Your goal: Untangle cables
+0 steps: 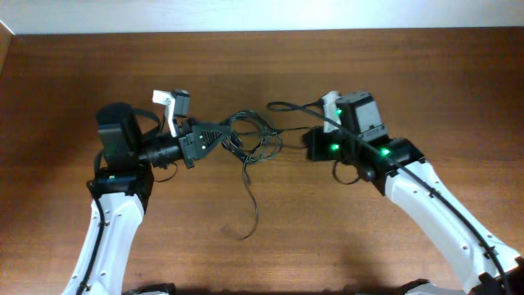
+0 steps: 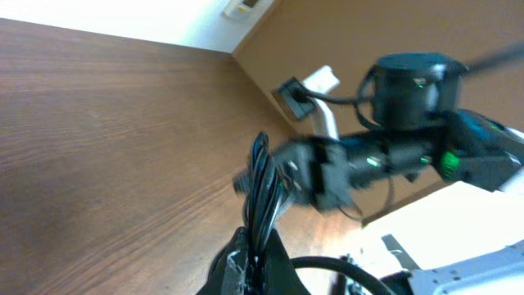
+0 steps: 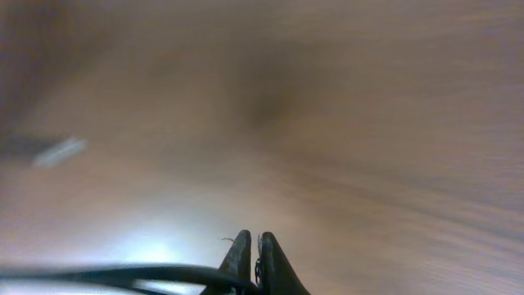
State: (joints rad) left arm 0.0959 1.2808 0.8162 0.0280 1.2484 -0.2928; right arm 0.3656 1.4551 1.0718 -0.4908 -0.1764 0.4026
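The tangled cables (image 1: 255,141) span the middle of the desk (image 1: 262,65) between the left gripper (image 1: 219,133), clamped around their bunched loops, and the right gripper (image 3: 255,254), pinched narrowly on one thin cable.

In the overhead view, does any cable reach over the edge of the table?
No, the cables all end well inside the table.
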